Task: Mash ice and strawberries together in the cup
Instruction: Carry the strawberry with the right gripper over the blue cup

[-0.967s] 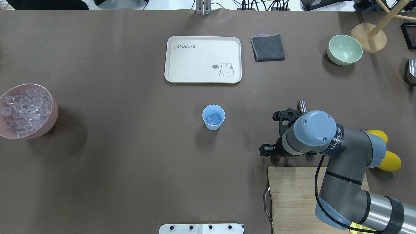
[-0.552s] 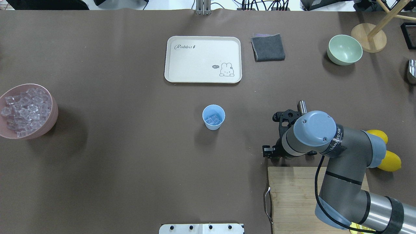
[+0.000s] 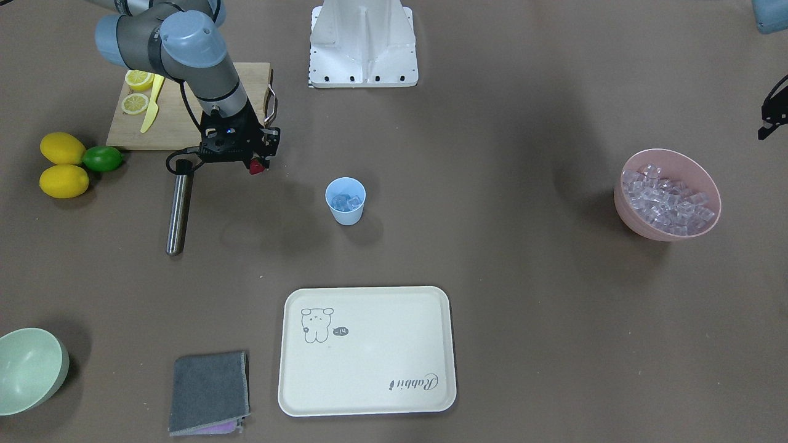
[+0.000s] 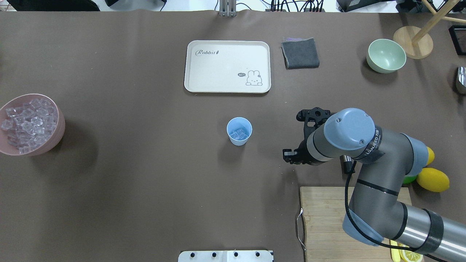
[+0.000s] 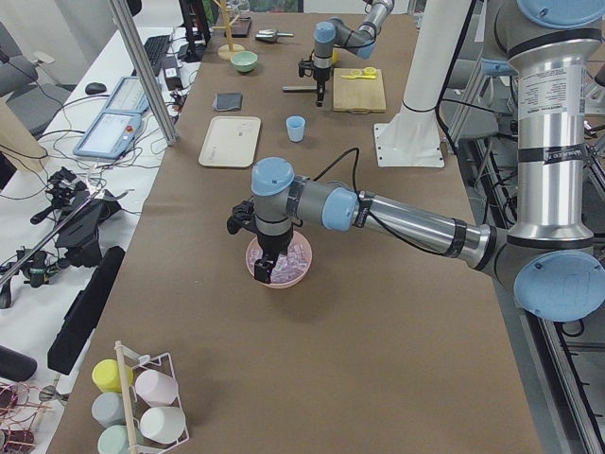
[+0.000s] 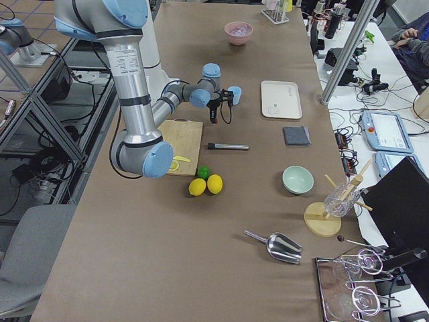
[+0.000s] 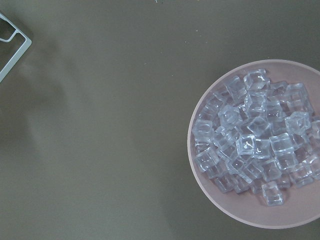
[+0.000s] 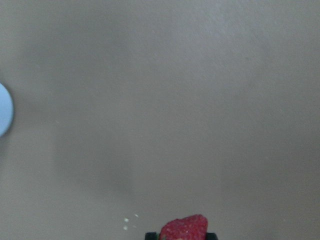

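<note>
the brown bench [image 4: 145, 189] carries everything. the right arm [image 4: 349, 127] reaches in with the right fingers [image 3: 255, 161] pointing down above the bench. they are closed on the strawberry [image 3: 256, 167], which shows red between their tips in the right wrist view. the pink bowl [image 3: 625, 206] sits below the left fingers [image 5: 266, 273], heaped with ice [image 7: 255, 145]; how far those fingers are open i cannot tell. the cup [image 3: 346, 215] stands upright well apart from the right fingers, toward the robot's left of them, with a few cubes of ice inside.
</note>
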Available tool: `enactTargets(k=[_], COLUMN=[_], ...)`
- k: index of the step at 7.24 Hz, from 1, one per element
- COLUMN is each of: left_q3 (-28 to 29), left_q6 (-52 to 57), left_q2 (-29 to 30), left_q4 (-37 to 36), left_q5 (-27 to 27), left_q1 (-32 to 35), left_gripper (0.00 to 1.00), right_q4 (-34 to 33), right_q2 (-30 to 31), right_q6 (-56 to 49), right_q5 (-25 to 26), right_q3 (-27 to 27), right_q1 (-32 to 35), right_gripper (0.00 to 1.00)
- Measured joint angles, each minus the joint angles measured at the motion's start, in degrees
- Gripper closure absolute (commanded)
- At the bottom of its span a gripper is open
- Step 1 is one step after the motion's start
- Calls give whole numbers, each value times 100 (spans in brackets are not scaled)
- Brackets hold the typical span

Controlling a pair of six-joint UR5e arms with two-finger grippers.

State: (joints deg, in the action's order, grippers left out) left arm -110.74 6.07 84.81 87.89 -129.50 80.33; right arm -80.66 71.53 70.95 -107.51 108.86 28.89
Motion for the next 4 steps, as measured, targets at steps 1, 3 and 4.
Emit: enactTargets(k=[1, 3, 4], left_q3=[0, 5, 7], left_q6=[0, 0, 2], left_q2=[0, 1, 1], left_q4=[0, 0, 0], left_q5=[2, 3, 4], left_q1=[0, -13, -37], left_gripper=[1, 1, 1], right_q4=[-7, -22, -24], right_q2=[-245, -791, -1121], right_q6=[87, 231, 407], right_q5=[21, 52, 83], right_q3=[-1, -94, -232], right_q1=[155, 466, 575], right_gripper=[100, 100, 100])
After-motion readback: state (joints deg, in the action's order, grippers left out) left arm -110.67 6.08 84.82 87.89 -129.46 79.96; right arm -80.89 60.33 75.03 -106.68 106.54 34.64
